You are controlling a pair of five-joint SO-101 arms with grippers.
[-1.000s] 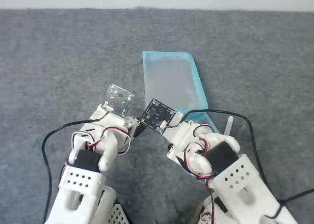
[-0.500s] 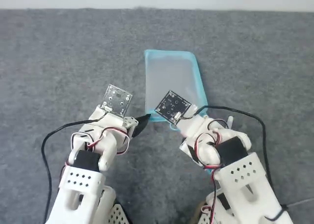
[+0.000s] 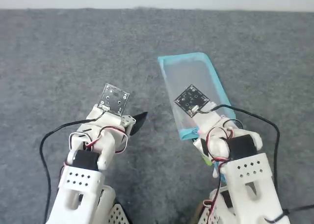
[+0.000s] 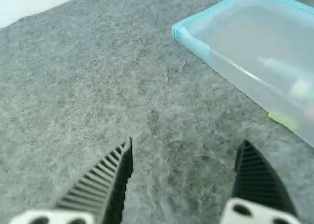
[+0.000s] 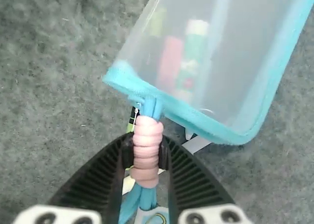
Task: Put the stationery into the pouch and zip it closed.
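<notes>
The translucent pouch (image 3: 191, 81) with a teal rim lies on the grey mat, slanting away to the right. Several stationery pieces (image 5: 184, 57) show through its wall: a red one, a green-and-white tube and a pale pen. My right gripper (image 5: 146, 146) is shut on the pink zipper pull (image 5: 146, 155) at the pouch's near corner (image 5: 128, 86). My left gripper (image 4: 181, 177) hovers open over bare mat, to the left of the pouch (image 4: 255, 57) and apart from it. One of its black fingers (image 3: 139, 122) shows beside the left arm.
Grey felt mat (image 3: 73, 52) covers the table, with a pale wall edge along the back. A small green bit (image 3: 208, 160) and a white strip (image 5: 197, 143) peek out beneath the pouch's near corner; I cannot tell what they are. Black cables loop beside both arms.
My right arm has swung to the right, pulling the pouch with it so that it now slants rightward. The left arm has hardly moved, and the pouch has drawn away from it.
</notes>
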